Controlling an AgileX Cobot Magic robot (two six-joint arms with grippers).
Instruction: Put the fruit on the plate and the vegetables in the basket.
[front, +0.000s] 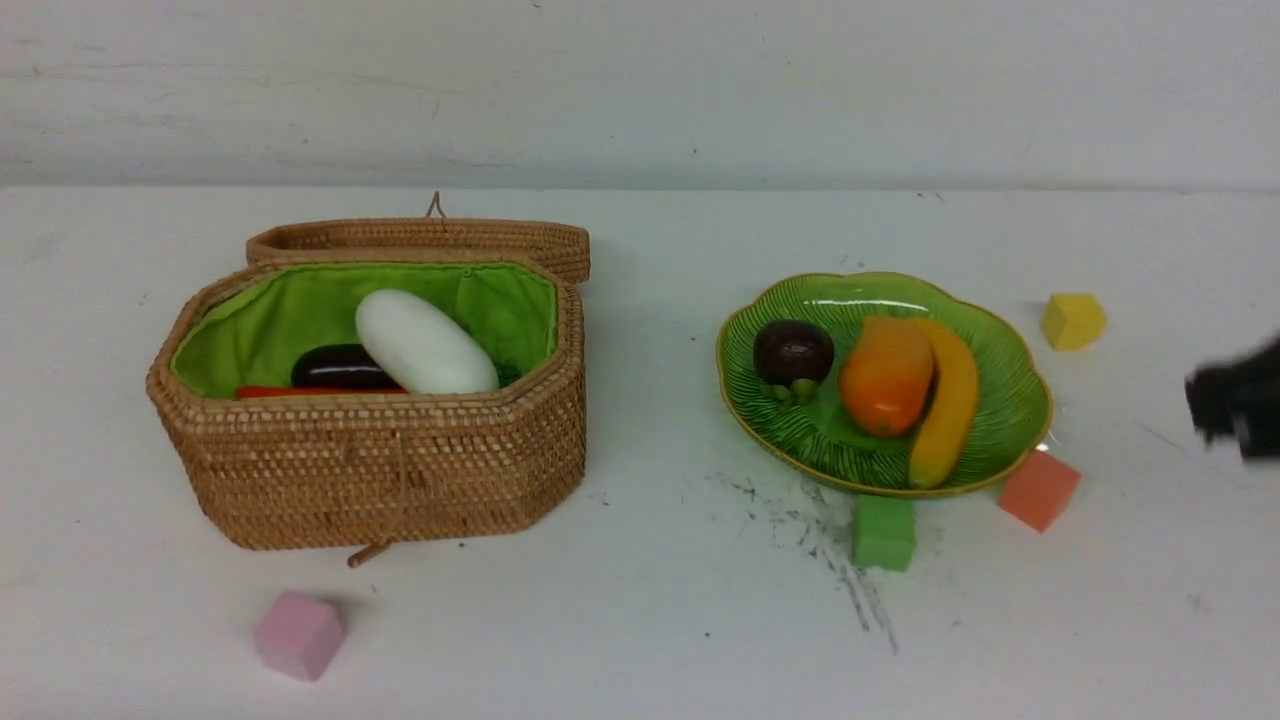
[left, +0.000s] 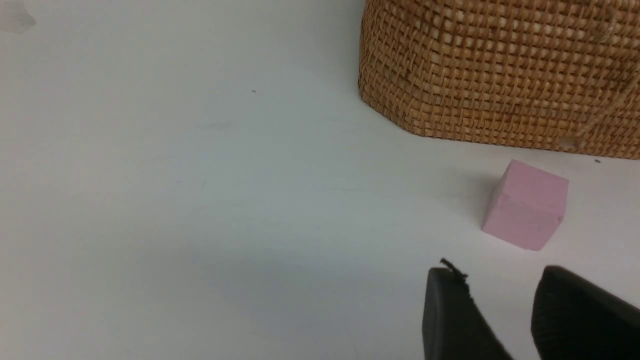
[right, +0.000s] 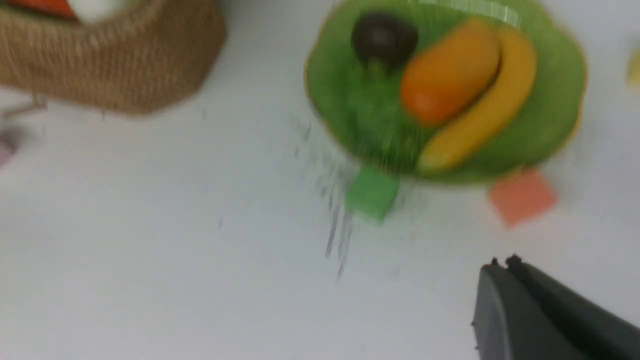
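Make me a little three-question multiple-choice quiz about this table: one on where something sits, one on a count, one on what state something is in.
1. Where does the banana lie?
A. in the basket
B. on the green plate, beside the mango
C. on the bare table

2. How many foam cubes are on the table?
A. two
B. four
C. six

3. How is the right end effector?
A. shut and empty
B. shut on the mangosteen
C. wide open over the basket

Answers:
1. B: the front view shows the banana on the plate against the mango, with the mangosteen nearby.
2. B: a pink cube, a green cube, an orange cube and a yellow cube.
3. A: the right wrist view shows its fingers together with nothing between them, away from the basket.
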